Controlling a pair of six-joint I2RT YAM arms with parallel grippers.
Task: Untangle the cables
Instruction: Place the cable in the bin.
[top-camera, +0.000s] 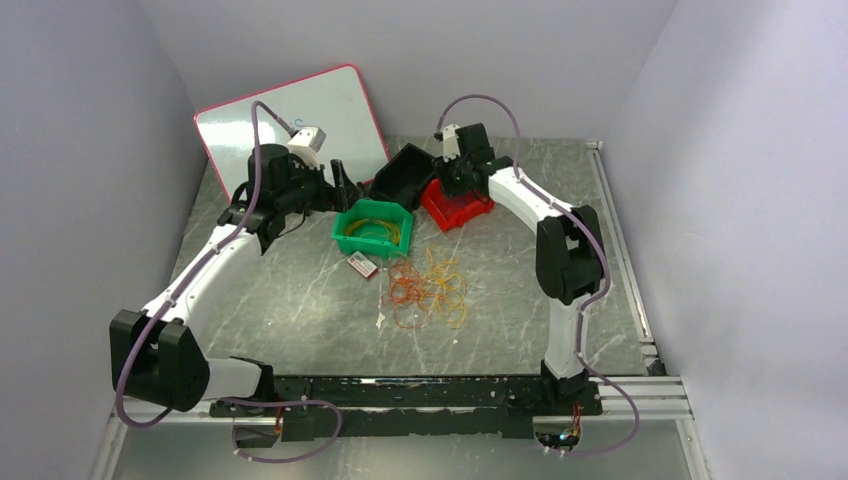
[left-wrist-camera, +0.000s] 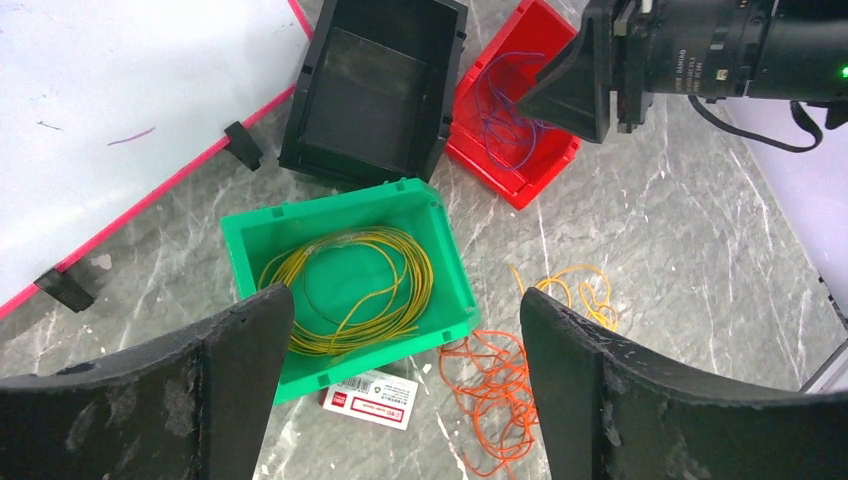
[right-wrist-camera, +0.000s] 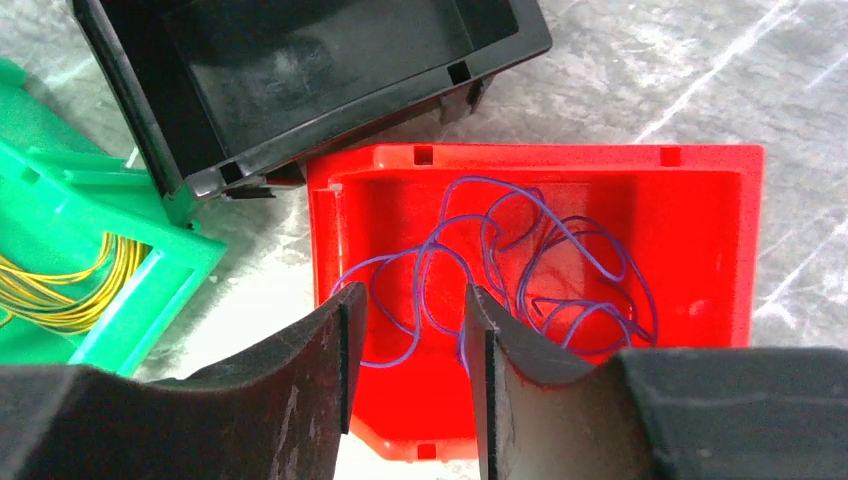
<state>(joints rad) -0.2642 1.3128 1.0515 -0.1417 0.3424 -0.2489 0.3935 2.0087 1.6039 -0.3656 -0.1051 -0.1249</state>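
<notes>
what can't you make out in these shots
- Top view: the red bin interior, covered by the right tool.
- Right wrist view: near loops of the purple cable, behind the tool's fingers.
- Left wrist view: the card print, too small; green bin corner behind left tool.

No legible text, only tiny blurred print on the red-and-white card (left-wrist-camera: 368, 399) and the camera lens (left-wrist-camera: 700, 45)

marbled table (top-camera: 290, 315) carries three bins (top-camera: 341, 230), loose cables (top-camera: 430, 288), card (top-camera: 362, 266).
</notes>
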